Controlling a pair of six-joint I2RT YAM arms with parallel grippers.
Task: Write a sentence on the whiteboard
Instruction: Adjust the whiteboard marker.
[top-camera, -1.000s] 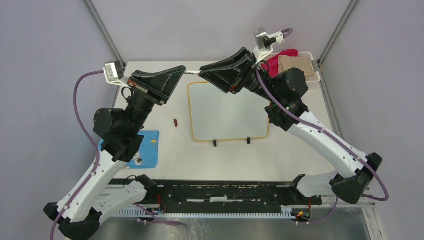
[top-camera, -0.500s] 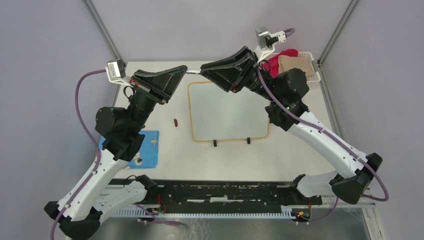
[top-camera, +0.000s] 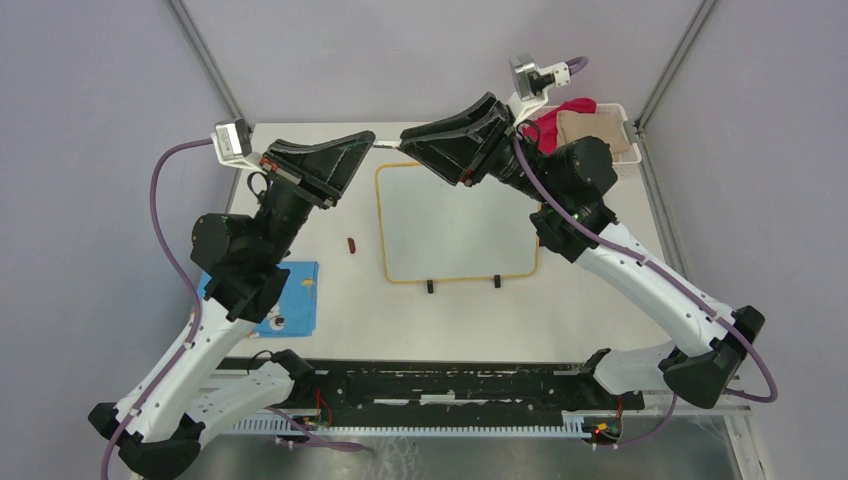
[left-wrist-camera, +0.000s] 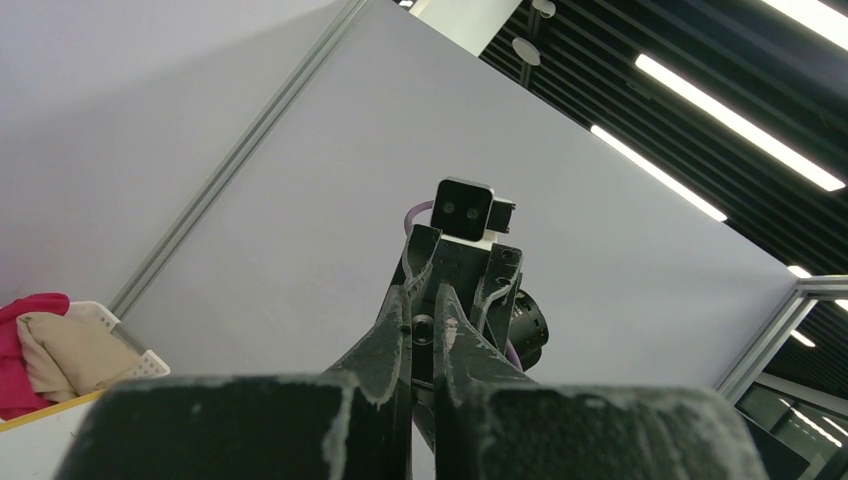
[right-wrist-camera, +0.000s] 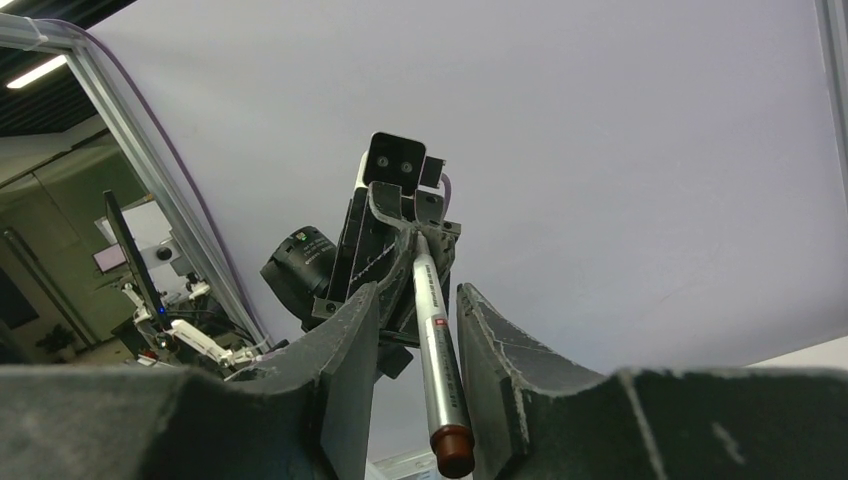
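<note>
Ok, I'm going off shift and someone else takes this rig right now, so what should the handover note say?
Left claw: shut on one end of the pen, up in the air past the board's far edge.
Right claw: open, with the pen's brown-tipped end between its fingers and a gap on one side.
Whiteboard: flat on the table between the arms, blank.
Done: pen lifted, spanning both claws.
Left: get a firm writing grip, then write the whole sentence.
</note>
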